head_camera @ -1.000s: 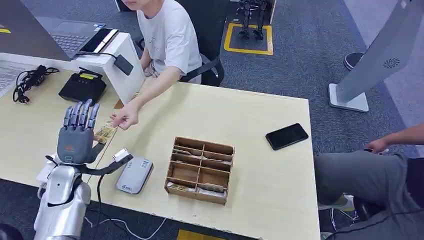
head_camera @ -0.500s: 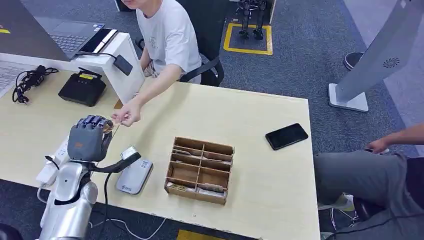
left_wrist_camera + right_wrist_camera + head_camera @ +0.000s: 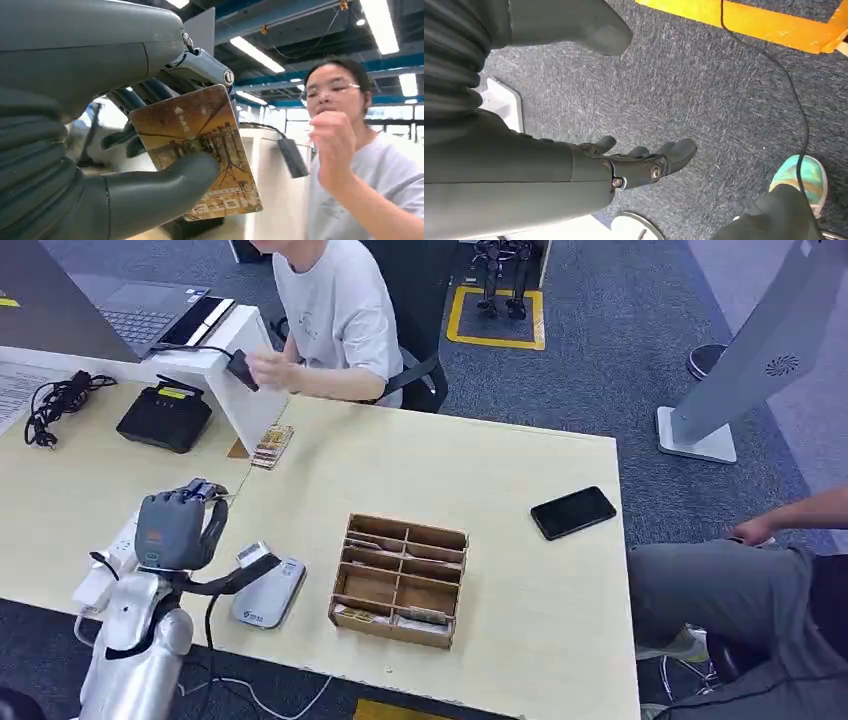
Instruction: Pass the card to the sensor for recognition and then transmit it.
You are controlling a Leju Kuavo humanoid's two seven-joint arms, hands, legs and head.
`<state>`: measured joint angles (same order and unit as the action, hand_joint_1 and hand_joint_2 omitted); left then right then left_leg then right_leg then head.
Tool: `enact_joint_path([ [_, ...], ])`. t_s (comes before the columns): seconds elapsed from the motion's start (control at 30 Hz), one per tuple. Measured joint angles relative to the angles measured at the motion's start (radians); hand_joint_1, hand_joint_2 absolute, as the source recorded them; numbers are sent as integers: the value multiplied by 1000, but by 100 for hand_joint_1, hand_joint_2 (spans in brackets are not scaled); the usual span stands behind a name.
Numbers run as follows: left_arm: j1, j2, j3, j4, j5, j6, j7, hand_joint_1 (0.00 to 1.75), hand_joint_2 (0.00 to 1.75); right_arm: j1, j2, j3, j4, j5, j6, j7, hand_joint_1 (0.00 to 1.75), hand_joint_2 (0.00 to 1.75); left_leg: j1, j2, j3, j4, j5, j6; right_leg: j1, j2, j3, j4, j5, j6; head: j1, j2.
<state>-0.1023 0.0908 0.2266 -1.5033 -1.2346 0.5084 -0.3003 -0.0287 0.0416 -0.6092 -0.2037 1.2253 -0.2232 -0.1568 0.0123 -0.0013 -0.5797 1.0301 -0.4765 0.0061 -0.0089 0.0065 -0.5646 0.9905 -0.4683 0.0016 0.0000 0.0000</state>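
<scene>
Now the card (image 3: 200, 150) is pinched between thumb and fingers of the left hand (image 3: 175, 525) above the bench (image 3: 500, 470); the right hand (image 3: 644, 160) is held open, fingers apart.

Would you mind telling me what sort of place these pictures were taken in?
Probably an office or a mock reception desk: a pale desk on grey carpet with a laptop, a white card reader and a wooden compartment tray, with a seated person opposite.
</scene>
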Motion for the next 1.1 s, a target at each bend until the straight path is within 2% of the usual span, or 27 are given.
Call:
enact_joint_path([
  [0.07,0,-11,0,-15,105,-75,-36,175,175,-1,0,-8,-1,8,0,-2,0,175,0,0,0,0,0,0,0,0,0,0,0,0,0,0],
  [0.1,0,-23,1,-27,168,-135,-41,175,175,-1,0,-13,-1,12,0,-3,0,175,0,0,0,0,0,0,0,0,0,0,0,0,0,0],
  [0.23,2,-85,6,-69,446,-413,-21,175,175,-2,0,-36,-2,27,-1,-5,0,175,0,-1,-1,0,0,0,0,-1,1,0,0,0,0,0],
  [0.27,6,-97,7,-75,506,-469,-11,175,175,-2,0,-43,-2,29,-1,-4,0,175,0,-1,-1,0,0,0,0,-1,1,0,0,0,0,0],
  [0.3,12,-107,7,-78,540,-493,-10,175,175,-2,0,-47,-2,29,-1,-3,0,175,-1,0,0,0,0,0,0,0,1,0,0,0,0,0],
  [0.53,30,-138,8,-93,575,-519,-6,175,175,-2,0,-68,-2,29,-1,-2,0,175,0,-1,0,0,0,0,0,-1,0,0,0,0,0,0],
  [0.93,31,-149,8,-98,581,-523,-5,175,175,-2,0,-71,-2,29,-1,-2,0,175,0,-1,-1,0,0,0,0,-1,0,0,0,0,0,0],
  [1.03,38,-150,8,-98,663,-579,17,175,175,-2,0,-73,-2,36,0,2,0,175,0,-1,0,0,0,0,0,-1,0,0,0,0,0,0],
  [1.1,49,-160,8,-98,679,-573,21,175,175,-1,0,-75,-2,42,0,10,0,175,0,-1,-1,0,0,0,0,-1,0,0,0,0,0,0],
])
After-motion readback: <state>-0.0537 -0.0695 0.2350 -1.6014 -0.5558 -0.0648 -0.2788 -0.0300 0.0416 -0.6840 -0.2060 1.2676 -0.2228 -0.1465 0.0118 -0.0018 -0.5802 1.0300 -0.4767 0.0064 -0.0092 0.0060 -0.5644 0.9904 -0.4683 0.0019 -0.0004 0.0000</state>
